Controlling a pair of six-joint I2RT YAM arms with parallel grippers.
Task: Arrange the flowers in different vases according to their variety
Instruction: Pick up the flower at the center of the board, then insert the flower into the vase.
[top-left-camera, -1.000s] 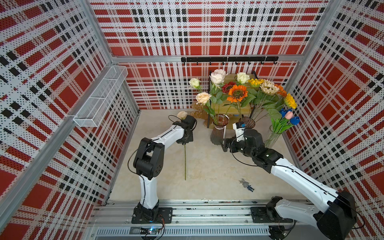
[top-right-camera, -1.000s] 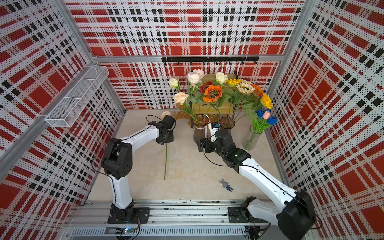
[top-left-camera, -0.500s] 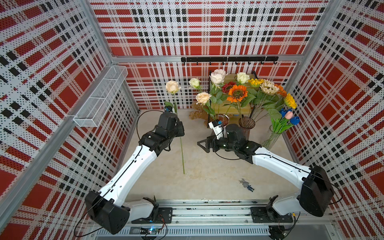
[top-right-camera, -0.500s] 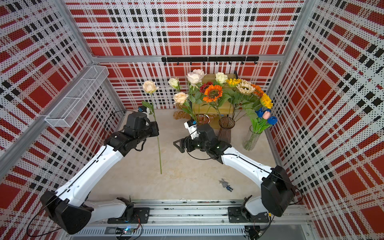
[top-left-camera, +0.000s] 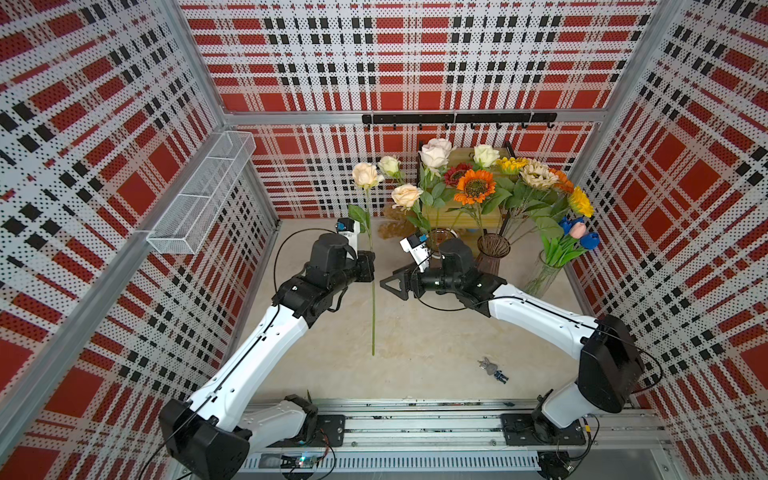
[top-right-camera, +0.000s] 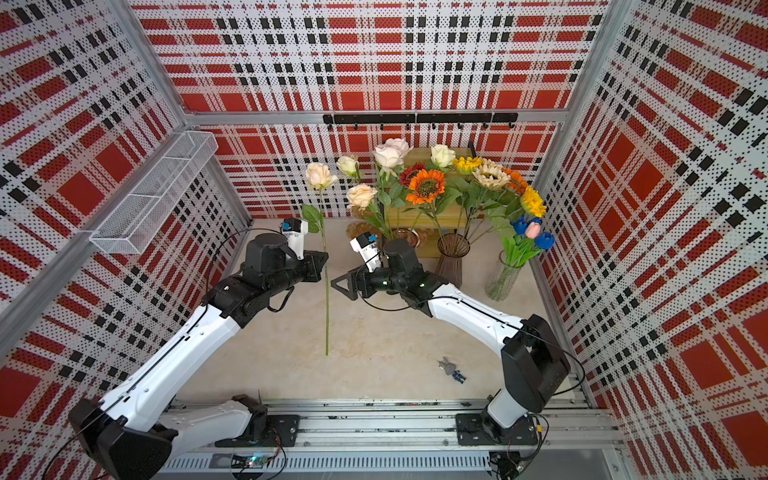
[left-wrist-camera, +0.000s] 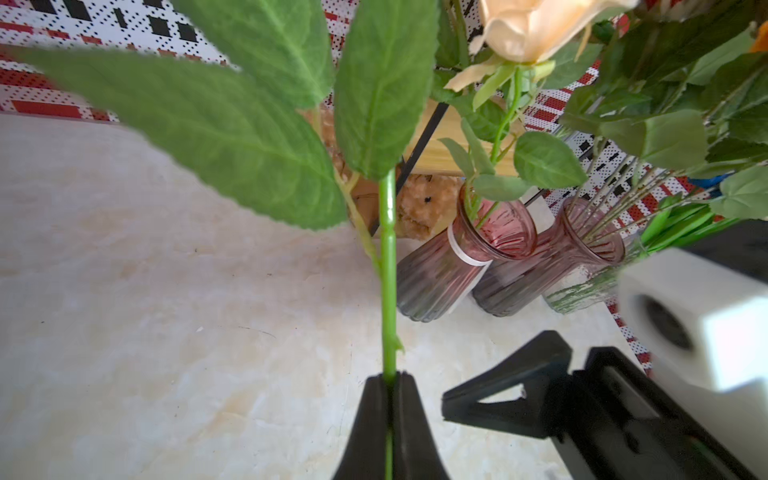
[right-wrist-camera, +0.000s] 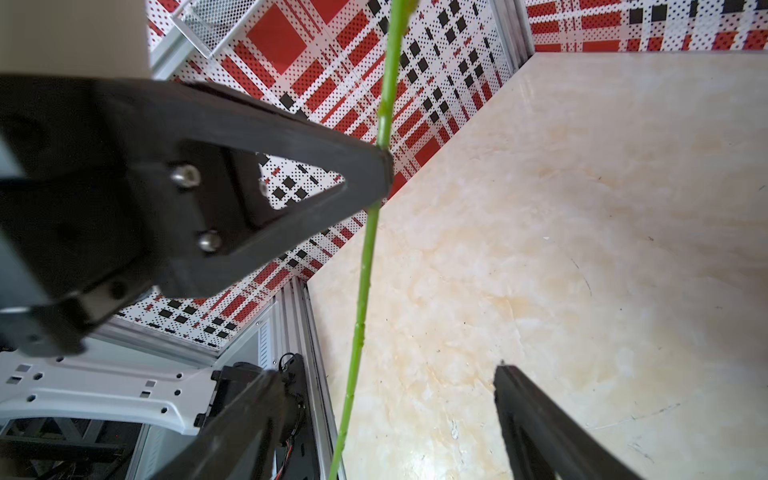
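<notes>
Left gripper (top-left-camera: 368, 266) clenched on stem of cream rose (top-left-camera: 372, 309) at frame centre in both top views. Rose upright, bloom uppermost. Cannot tell whether stem end touches tabletop (top-left-camera: 436, 345).

Right gripper (top-left-camera: 390, 286) just right of stem, jaws apart, nothing held.

Upper right of centre:
- ribbed vase (left-wrist-camera: 494, 237) holds roses (top-left-camera: 434, 153)
- second ribbed vase (top-left-camera: 492, 249) holds sunflowers (top-left-camera: 473, 189)
- clear vase (top-left-camera: 540, 278), furthest right, holds tulips (top-left-camera: 575, 228), blue plus one pink
</notes>
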